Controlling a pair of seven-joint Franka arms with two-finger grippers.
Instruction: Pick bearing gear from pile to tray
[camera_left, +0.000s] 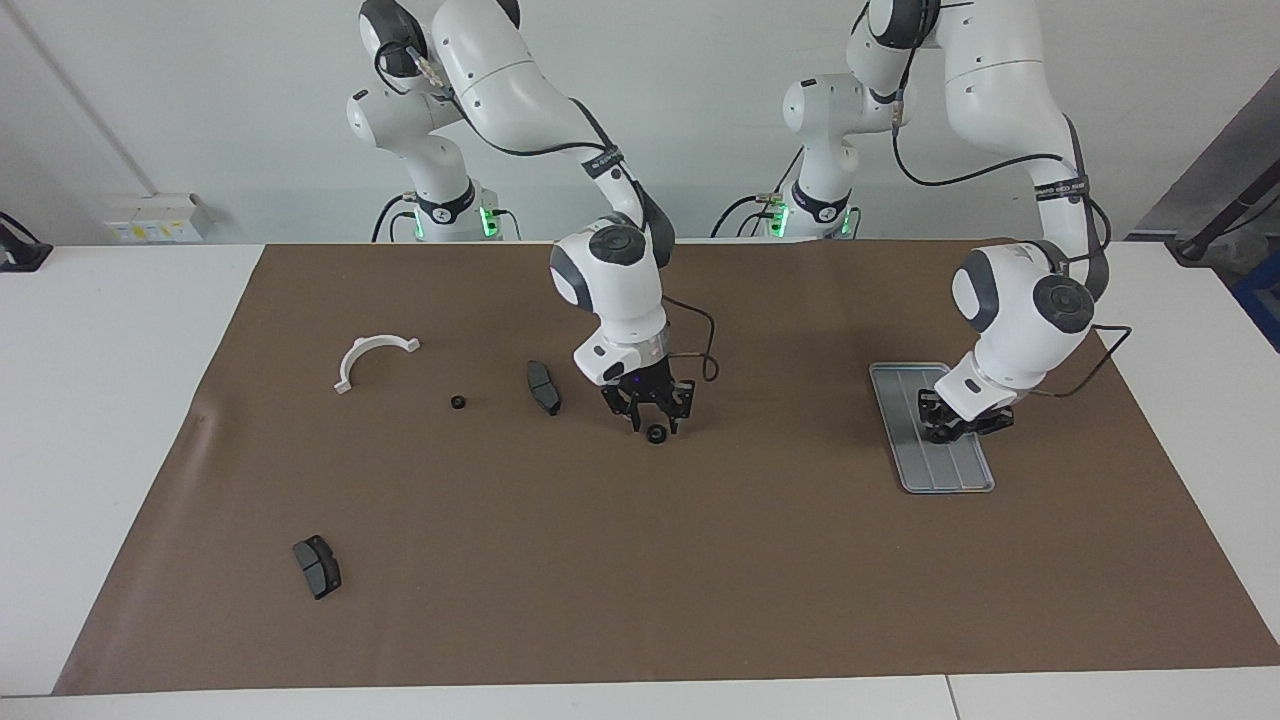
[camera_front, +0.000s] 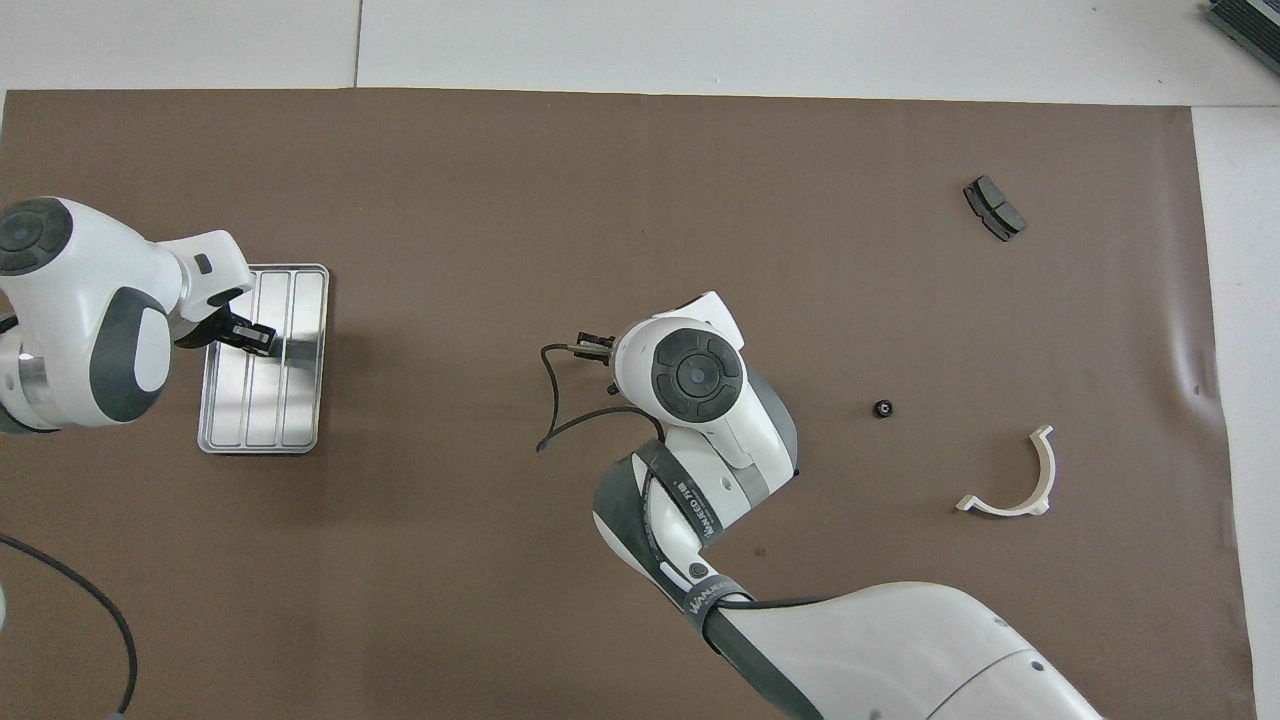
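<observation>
The pile lies scattered toward the right arm's end of the brown mat. My right gripper hangs low near the mat's middle, fingers spread, with a black ring gear on the mat just under and between its fingertips. In the overhead view the wrist hides this gripper and gear. A second small black gear lies apart, toward the right arm's end. The silver grooved tray lies at the left arm's end and holds no parts. My left gripper holds a black gear low over the tray.
One dark brake pad lies beside the right gripper, hidden in the overhead view. Another brake pad lies farther from the robots. The white half-ring bracket lies nearer the robots. White table surrounds the mat.
</observation>
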